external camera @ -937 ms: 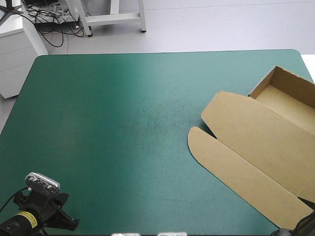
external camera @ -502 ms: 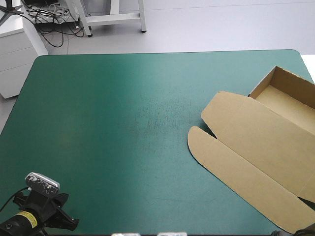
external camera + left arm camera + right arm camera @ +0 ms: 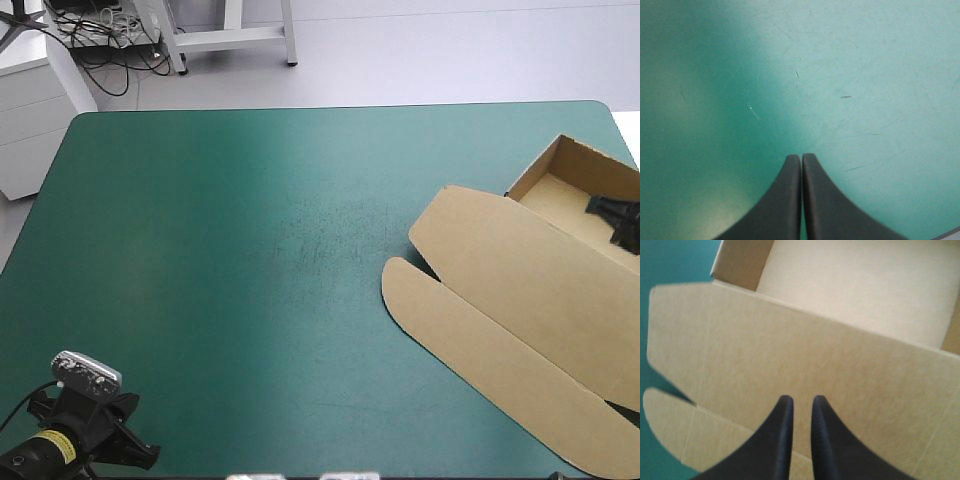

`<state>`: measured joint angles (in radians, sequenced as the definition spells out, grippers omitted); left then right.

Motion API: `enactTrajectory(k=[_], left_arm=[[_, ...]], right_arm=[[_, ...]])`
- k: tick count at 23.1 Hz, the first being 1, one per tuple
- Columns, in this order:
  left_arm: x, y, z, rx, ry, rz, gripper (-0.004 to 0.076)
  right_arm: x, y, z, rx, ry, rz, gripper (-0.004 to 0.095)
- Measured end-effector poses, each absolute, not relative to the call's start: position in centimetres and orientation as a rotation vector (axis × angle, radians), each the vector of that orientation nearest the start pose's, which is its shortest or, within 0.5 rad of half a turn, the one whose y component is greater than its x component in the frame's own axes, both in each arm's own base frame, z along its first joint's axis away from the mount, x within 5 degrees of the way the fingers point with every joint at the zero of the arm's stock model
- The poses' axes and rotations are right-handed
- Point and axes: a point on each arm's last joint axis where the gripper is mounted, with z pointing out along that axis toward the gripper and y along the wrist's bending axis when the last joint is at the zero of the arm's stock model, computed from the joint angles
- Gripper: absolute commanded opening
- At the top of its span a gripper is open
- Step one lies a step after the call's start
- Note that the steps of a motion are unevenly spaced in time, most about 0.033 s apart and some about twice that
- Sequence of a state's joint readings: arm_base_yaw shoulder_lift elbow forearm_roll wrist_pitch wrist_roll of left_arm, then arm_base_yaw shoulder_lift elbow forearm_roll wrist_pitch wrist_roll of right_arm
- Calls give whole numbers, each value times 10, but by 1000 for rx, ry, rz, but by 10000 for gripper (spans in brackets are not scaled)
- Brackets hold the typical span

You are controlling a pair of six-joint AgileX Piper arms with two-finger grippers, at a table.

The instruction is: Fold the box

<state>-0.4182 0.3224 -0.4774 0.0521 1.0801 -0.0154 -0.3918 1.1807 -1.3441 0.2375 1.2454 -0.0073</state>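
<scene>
Above: the box (image 3: 545, 265) was seen at the counter's (image 3: 250, 250) right edge, tray (image 3: 570, 195) open, lid (image 3: 500, 310) flat. Left wrist: the left tool (image 3: 801, 157) was clamped closed, idle. Right wrist: the right tool (image 3: 800, 399), nearly closed and empty, was poised over the lid; closing fully was judged next.
</scene>
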Motion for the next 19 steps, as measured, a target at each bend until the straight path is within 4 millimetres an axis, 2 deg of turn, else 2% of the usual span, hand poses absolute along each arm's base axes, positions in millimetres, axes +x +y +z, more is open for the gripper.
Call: enactTrajectory(k=[2, 5, 6, 12, 19], left_arm=[[41, -14, 263, 491, 2361, -134, -10], [41, -14, 263, 491, 2361, -134, -10], [41, -14, 263, 491, 2361, -134, -10], [41, -14, 263, 491, 2361, -134, -10], [41, -14, 263, 491, 2361, -134, -10]], right_arm=[[184, -38, 396, 345, 2517, 179, -19], [155, -16, 378, 180, 2546, 191, -19], [138, -8, 369, 94, 2545, 190, -19], [81, 10, 339, -77, 2440, 194, -19], [46, 19, 310, -159, 2338, 170, -19]])
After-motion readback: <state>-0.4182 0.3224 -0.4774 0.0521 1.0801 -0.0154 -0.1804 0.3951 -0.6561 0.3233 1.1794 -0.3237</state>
